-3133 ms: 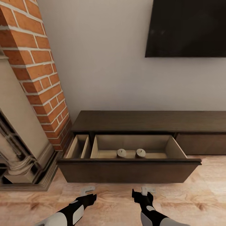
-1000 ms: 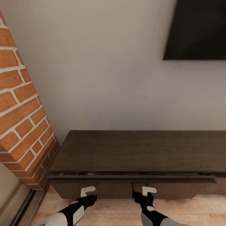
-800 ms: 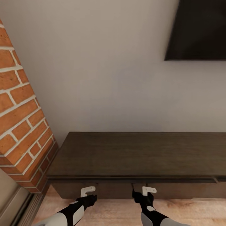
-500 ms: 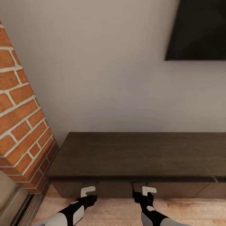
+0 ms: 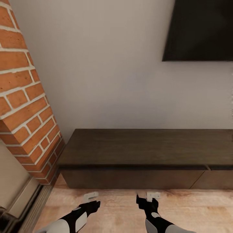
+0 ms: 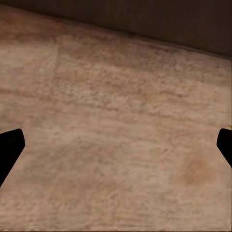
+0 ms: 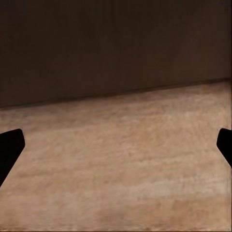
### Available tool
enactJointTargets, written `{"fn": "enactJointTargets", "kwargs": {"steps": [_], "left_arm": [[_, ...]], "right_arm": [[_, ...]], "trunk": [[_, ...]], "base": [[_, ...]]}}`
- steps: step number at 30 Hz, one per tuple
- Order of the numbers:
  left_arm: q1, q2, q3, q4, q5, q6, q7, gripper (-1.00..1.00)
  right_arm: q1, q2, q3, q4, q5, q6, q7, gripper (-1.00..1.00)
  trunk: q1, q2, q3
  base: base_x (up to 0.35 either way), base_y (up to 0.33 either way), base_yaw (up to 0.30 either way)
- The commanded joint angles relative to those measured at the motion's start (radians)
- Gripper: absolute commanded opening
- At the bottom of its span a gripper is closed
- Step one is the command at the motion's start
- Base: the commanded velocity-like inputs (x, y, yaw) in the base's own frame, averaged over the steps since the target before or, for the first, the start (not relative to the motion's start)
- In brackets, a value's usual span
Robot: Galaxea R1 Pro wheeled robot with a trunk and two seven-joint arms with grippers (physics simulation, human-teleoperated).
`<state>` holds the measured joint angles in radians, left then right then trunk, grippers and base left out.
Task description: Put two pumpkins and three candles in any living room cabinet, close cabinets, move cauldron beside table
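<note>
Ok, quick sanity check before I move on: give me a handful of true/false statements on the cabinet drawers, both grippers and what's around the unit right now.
1. The cabinet has a drawer pulled out. False: its fronts sit flush, shut.
2. The left gripper is open and holds nothing. True.
3. The right gripper grips a candle. False: it is open and empty, over the wood floor.
4. A brick column stands at the cabinet's left end. True.
5. A pumpkin sits on the cabinet's top. False: the top is bare.
6. A dark screen hangs on the wall above the cabinet. True.
</note>
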<state>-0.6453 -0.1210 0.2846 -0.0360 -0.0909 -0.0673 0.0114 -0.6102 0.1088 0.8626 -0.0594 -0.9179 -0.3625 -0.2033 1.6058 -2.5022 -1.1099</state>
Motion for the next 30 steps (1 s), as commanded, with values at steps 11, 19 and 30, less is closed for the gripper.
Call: {"fn": "enactJointTargets", "kwargs": {"steps": [11,19,30], "left_arm": [[0.000,-0.001,0.008,0.001,-0.009,-0.003,0.001,1.00],[0.000,-0.002,0.008,0.000,-0.010,-0.003,0.002,1.00],[0.000,-0.005,0.007,0.000,-0.011,-0.003,0.002,1.00]], "right_arm": [[0.000,0.000,0.009,0.000,-0.006,-0.001,-0.005,1.00],[0.000,0.000,0.009,0.000,-0.006,-0.001,-0.005,1.00],[0.000,0.000,0.008,0.000,-0.006,0.001,-0.005,1.00]], "trunk": [[-0.001,0.000,-0.001],[-0.001,0.000,-0.001],[-0.004,0.002,0.030]], "base": [[-0.328,0.000,0.000],[-0.271,0.000,0.000],[-0.030,0.000,0.000]]}}
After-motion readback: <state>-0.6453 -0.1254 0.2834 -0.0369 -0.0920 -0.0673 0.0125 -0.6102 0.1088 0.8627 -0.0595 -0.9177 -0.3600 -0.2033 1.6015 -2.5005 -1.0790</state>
